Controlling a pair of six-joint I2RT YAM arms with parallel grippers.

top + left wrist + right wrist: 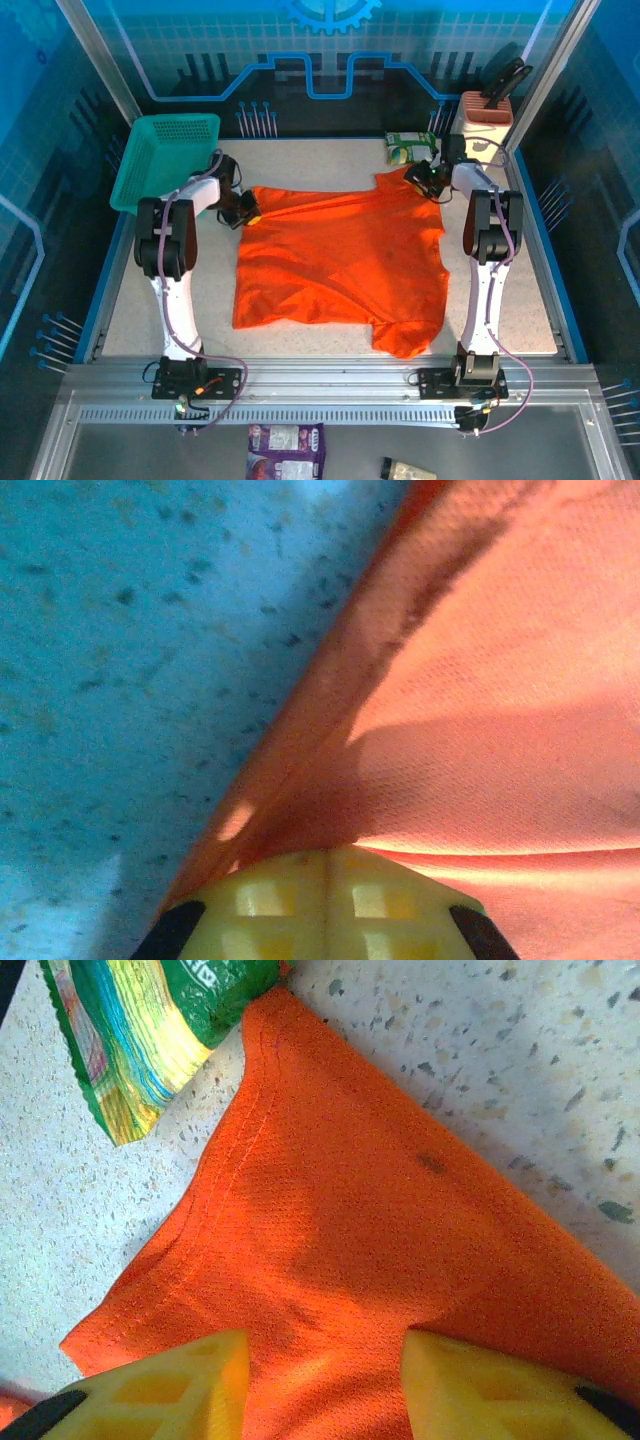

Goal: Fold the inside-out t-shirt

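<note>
A speckled tabletop (212,285) inside a blue-walled cell is carrying the inside-out t-shirt (340,260), which is lying spread between the two hands.

The left hand (248,212) is resting at the shirt's far left corner. In its wrist view the yellow fingers (328,880) are pressing together, and the cloth (500,680) is creasing towards them, so they are probably pinching its edge. The right hand (420,180) is hovering over the far right sleeve with its fingers (170,1385) standing apart and orange cloth (350,1220) showing between them. A green snack packet (150,1030) is lying just beyond that hand, touching the sleeve's tip.
</note>
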